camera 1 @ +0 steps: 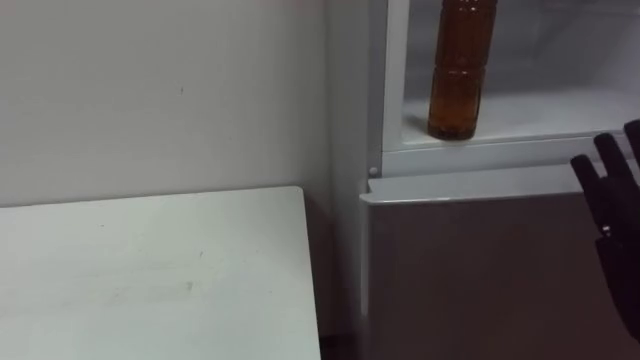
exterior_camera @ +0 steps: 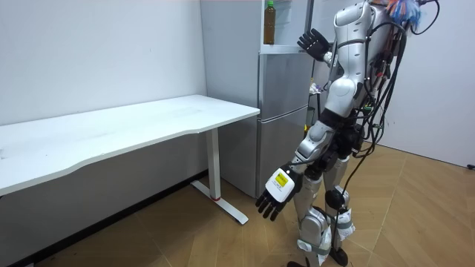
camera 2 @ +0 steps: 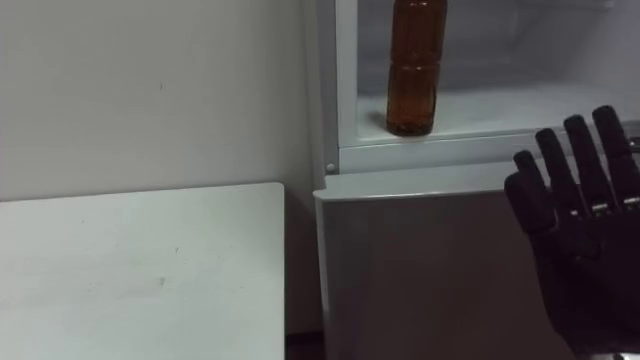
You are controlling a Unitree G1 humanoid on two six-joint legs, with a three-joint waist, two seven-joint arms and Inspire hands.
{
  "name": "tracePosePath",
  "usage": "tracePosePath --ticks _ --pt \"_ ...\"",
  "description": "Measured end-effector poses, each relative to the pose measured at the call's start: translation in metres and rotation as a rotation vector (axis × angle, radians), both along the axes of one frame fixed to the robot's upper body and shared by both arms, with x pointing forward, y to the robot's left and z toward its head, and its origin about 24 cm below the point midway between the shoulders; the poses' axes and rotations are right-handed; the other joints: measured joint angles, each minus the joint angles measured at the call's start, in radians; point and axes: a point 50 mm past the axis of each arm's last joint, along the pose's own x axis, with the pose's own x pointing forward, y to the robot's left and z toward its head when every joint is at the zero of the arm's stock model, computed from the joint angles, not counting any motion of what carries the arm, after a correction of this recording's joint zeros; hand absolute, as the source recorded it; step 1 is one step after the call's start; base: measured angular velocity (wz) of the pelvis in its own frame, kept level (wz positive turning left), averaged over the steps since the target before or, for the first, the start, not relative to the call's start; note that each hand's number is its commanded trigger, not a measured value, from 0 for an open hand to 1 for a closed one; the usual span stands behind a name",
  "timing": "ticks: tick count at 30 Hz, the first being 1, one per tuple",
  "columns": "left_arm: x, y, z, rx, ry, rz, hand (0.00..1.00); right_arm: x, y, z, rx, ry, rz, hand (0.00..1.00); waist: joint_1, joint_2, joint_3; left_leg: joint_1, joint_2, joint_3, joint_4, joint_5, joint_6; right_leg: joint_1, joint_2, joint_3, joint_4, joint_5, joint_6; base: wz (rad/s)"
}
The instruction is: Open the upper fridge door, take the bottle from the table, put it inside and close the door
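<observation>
Right hand (camera 2: 575, 240): near right, raised before fridge (camera 2: 420, 260), fingers straight, holding nothing. Bottle (camera 2: 415, 70): upright on upper shelf (camera 2: 520, 105), front left; placement judged done. Left hand (exterior_camera: 276, 194): hung low, fingers relaxed, empty. Bench (camera 2: 140, 270): left.

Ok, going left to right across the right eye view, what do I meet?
White table → bottle, standing on the upper fridge shelf → right hand, open, in front of the fridge's lower door.
</observation>
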Motion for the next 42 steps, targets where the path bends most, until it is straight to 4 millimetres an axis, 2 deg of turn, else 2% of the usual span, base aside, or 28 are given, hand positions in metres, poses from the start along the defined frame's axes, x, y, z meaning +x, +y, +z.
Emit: tracePosePath --ticks 9,12,18,24,27,29,35,39,42 --pt "0.009 -0.001 0.0 -0.003 -0.026 -0.007 0.0 0.003 -0.002 -0.021 0.031 0.034 0.048 0.0 0.002 -0.006 0.0018 0.004 0.0 0.0 0.001 0.0 0.0 0.002 -0.001 0.002 -0.005 0.0 0.0 0.0" --pt "0.011 -0.001 0.0 -0.003 -0.029 -0.009 0.0 -0.002 -0.004 -0.029 0.061 0.065 0.046 0.0 0.006 -0.011 0.0043 0.004 0.0 0.0 0.0 0.0 0.0 0.002 0.0 0.004 -0.004 0.0 0.0 0.0" --pt "0.013 -0.005 -0.001 -0.011 -0.036 -0.005 0.0 -0.005 -0.01 -0.053 0.093 0.154 0.027 0.0 0.001 -0.015 0.0058 0.004 0.0 0.0 -0.001 -0.001 0.001 -0.003 0.001 0.014 -0.003 0.0 0.0 -0.02" --pt "0.011 -0.004 -0.001 0.005 -0.05 0.031 0.0 -0.021 -0.018 -0.098 0.256 0.312 -0.041 0.0 0.001 -0.01 0.0034 0.008 0.002 0.017 -0.002 -0.006 0.001 -0.002 0.003 0.023 0.0 0.001 0.001 -0.07" --pt "0.014 -0.003 0.0 0.025 -0.077 0.06 0.0 -0.029 -0.024 -0.128 0.319 0.436 -0.09 0.0 -0.003 -0.013 0.0031 0.009 0.002 0.019 -0.004 -0.006 0.001 -0.001 0.003 0.018 -0.001 0.001 0.001 0.0" --pt "0.017 -0.004 0.0 0.028 -0.087 0.058 0.0 -0.043 -0.026 -0.155 0.344 0.561 -0.127 0.0 -0.005 -0.013 0.0026 0.008 0.002 0.019 -0.006 -0.007 0.0 -0.001 0.003 0.021 -0.004 0.0 0.002 0.0" --pt "0.023 -0.009 0.0 0.032 -0.103 0.036 0.0 -0.078 -0.02 -0.211 0.42 0.847 -0.212 0.0 -0.009 -0.014 0.0021 0.008 0.0 0.019 -0.006 -0.007 0.0 -0.002 0.002 0.023 -0.005 0.0 0.002 0.0" --pt "0.023 -0.009 0.0 0.02 -0.121 0.082 0.0 -0.096 -0.02 -0.23 0.452 0.947 -0.257 0.0 -0.024 -0.017 0.0026 0.012 0.0 0.021 -0.005 -0.007 0.001 -0.001 0.001 0.027 -0.003 0.0 0.002 -0.01" --pt "0.022 -0.009 0.0 0.016 -0.133 0.099 0.0 -0.111 -0.023 -0.243 0.463 1.028 -0.302 0.0 -0.05 -0.021 0.0026 0.013 -0.002 0.015 -0.006 -0.007 0.001 -0.001 0.001 0.026 -0.005 -0.004 0.006 0.03"
